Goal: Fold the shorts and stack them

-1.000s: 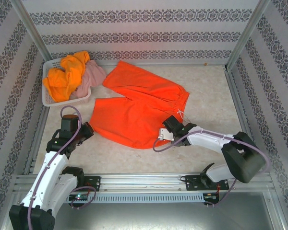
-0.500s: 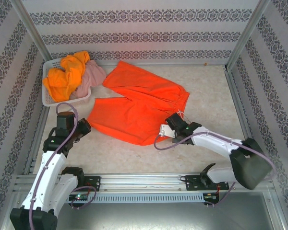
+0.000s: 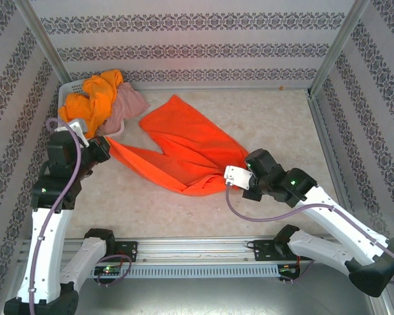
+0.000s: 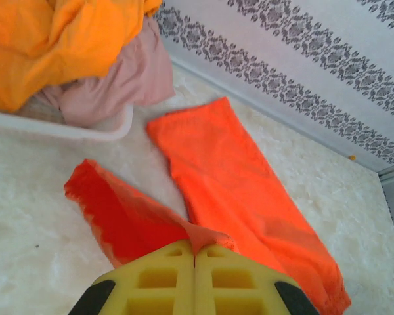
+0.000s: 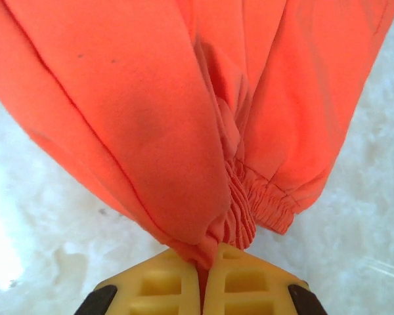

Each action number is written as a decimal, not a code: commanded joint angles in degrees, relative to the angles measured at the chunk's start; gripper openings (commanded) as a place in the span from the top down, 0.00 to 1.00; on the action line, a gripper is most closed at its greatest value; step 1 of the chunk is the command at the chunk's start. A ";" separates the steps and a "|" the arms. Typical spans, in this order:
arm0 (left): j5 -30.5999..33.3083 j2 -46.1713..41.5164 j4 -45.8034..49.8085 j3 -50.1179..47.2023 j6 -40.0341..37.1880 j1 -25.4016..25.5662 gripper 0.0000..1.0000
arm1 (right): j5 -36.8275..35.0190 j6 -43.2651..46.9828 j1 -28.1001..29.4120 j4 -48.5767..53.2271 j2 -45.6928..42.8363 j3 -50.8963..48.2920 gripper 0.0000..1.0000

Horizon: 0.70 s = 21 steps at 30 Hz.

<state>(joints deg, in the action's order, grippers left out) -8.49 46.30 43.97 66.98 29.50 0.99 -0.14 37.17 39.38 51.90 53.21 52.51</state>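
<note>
Spanning most of the pale tabletop (image 3: 282,125), the red-orange shorts (image 3: 184,151) hang as a slanted, half-lifted sheet between the two arms, one leg trailing toward the back wall and resting on the surface. I judge the task barely begun: this pair is being gathered for a first fold, nothing lies neatly folded, and no stack exists yet.

At the far left corner the white mesh basket (image 3: 67,90) holds the yellow-orange shorts (image 3: 95,98) and the dusty pink shorts (image 3: 128,105), both crumpled and spilling over its rim, so at least two pairs remain to be done.

The left claw (image 3: 104,149) is pinched tight on a thin corner of the red-orange cloth, just beside the basket. The right claw (image 3: 235,178) is clamped on the gathered waistband end, near the middle of the tabletop's front.

How many garments sit in the basket is hard to tell, since the heap hides its floor. From the right wrist, bunched fabric covers the fingertips' contact line, and which layers are caught cannot be made out.
</note>
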 commanded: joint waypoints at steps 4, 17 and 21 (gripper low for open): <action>2.01 10.06 3.68 14.29 -6.59 -0.73 1.00 | 12.53 -4.43 -6.62 6.48 0.58 3.12 1.00; -4.26 37.27 -9.77 26.77 -3.65 -0.64 1.00 | 16.72 -5.08 -17.57 3.10 11.63 3.02 1.00; -5.44 45.07 -12.20 32.75 -3.06 0.09 1.00 | 17.97 -5.05 -19.99 1.91 14.50 4.36 1.00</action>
<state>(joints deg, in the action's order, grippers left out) -13.17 88.71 38.20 94.21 25.69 1.08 15.81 32.73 20.82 54.15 66.19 54.94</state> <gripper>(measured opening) 0.039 0.052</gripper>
